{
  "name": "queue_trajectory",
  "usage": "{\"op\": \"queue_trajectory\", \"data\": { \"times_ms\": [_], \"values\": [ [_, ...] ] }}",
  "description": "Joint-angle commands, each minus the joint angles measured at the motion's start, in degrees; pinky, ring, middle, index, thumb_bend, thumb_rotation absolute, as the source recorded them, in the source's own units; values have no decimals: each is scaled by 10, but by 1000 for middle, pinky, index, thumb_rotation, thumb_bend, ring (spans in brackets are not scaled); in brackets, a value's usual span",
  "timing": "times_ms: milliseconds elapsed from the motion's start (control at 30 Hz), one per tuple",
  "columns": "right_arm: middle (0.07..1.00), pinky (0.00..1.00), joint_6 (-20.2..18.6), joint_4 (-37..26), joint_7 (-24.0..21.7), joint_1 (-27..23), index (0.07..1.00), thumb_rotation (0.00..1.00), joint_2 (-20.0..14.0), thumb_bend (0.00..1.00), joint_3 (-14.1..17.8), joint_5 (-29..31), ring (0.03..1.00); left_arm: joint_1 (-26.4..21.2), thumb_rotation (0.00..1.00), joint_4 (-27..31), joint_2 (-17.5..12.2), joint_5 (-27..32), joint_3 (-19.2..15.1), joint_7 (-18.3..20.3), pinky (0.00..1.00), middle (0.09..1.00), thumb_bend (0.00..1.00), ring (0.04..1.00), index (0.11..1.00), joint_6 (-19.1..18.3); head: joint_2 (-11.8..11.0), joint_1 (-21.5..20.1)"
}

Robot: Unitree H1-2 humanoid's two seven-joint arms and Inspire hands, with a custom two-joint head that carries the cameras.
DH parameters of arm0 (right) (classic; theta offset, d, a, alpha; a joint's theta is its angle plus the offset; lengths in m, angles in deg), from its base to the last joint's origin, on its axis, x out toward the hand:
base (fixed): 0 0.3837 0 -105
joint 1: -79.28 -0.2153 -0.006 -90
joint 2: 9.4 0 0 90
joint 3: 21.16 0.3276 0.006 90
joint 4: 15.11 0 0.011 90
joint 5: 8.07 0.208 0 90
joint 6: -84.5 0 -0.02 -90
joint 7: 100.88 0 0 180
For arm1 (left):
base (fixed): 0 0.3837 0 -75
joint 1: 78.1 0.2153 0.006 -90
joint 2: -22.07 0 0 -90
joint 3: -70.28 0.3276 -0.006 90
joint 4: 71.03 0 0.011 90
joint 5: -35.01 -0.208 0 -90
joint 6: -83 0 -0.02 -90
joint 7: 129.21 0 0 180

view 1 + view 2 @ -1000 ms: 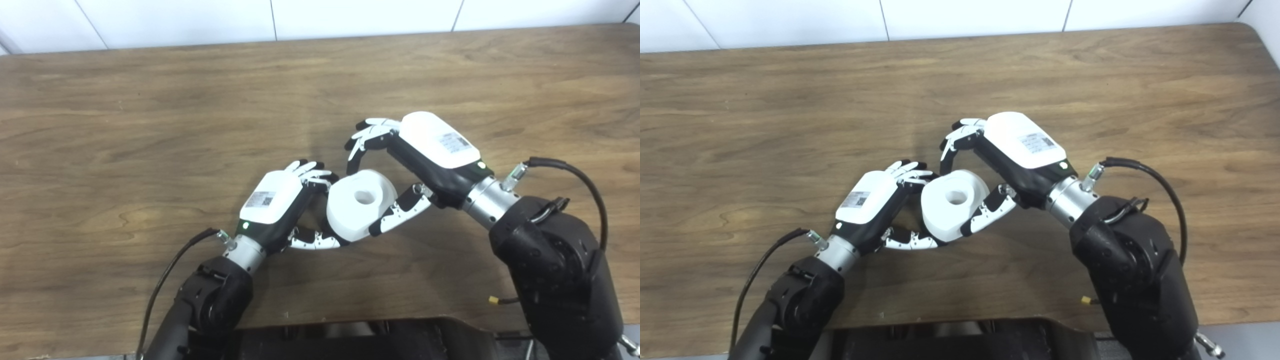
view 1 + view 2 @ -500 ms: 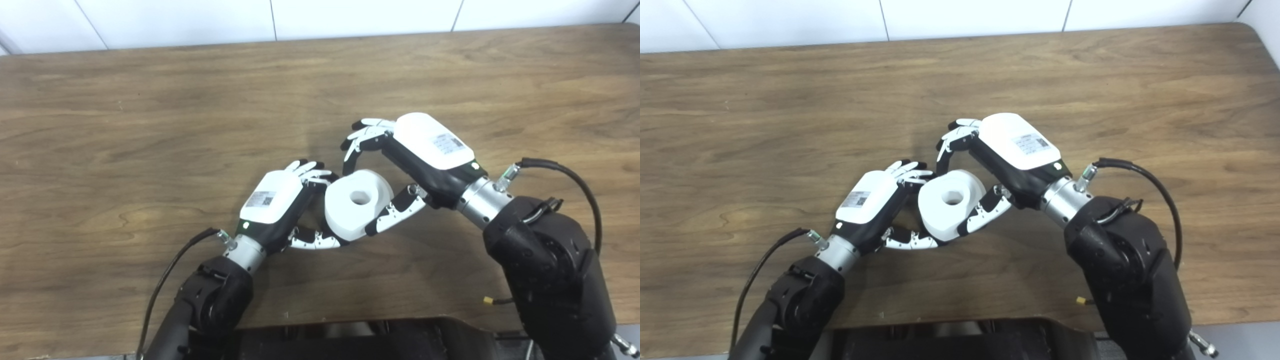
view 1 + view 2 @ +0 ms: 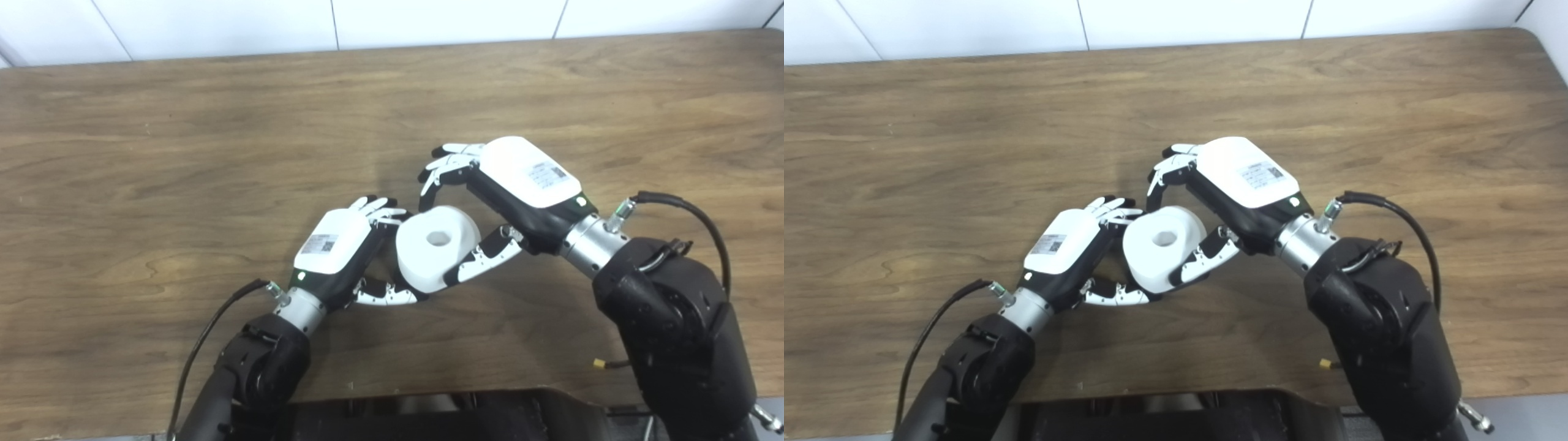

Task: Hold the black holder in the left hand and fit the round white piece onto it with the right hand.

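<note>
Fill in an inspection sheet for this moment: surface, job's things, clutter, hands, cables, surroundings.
Surface: wooden table, bare wood grain.
Job's things: round white piece with a centre hole, between both hands; black holder hidden, cannot confirm.
Clutter: nothing seen.
Hands: left hand curled beside the piece, what it holds is hidden; right hand part open at the piece, fingers near the far side.
Cables: black cable at the left wrist; another at the right wrist.
Surroundings: white tiled wall behind.

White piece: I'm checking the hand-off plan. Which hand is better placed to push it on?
Right. The right hand already has its thumb against the round white piece; the left hand is curled beside it, its contents hidden.
</note>
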Motion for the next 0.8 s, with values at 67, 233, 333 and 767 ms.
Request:
{"op": "queue_trajectory", "data": {
  "times_ms": [67,233,333,767],
  "values": [
    [902,911,-5,-30,-28,-20,720,321,-6,1000,5,-6,948,-2,54,-7,-1,-6,6,16,964,806,523,913,486,-3,-1,-2],
    [980,925,0,-33,-42,-22,792,368,-7,1000,7,-15,977,-4,54,-8,0,-7,6,18,960,807,523,914,486,-4,-2,-3],
    [984,917,3,-33,-44,-24,805,374,-8,1000,8,-19,975,-3,54,-10,-1,-5,6,17,964,808,523,915,486,-4,-2,-3],
    [998,938,-5,-39,-58,-34,845,411,-4,1000,17,-13,994,-5,54,-19,-3,-4,4,11,963,807,523,915,487,1,-8,-3]
  ]
}}
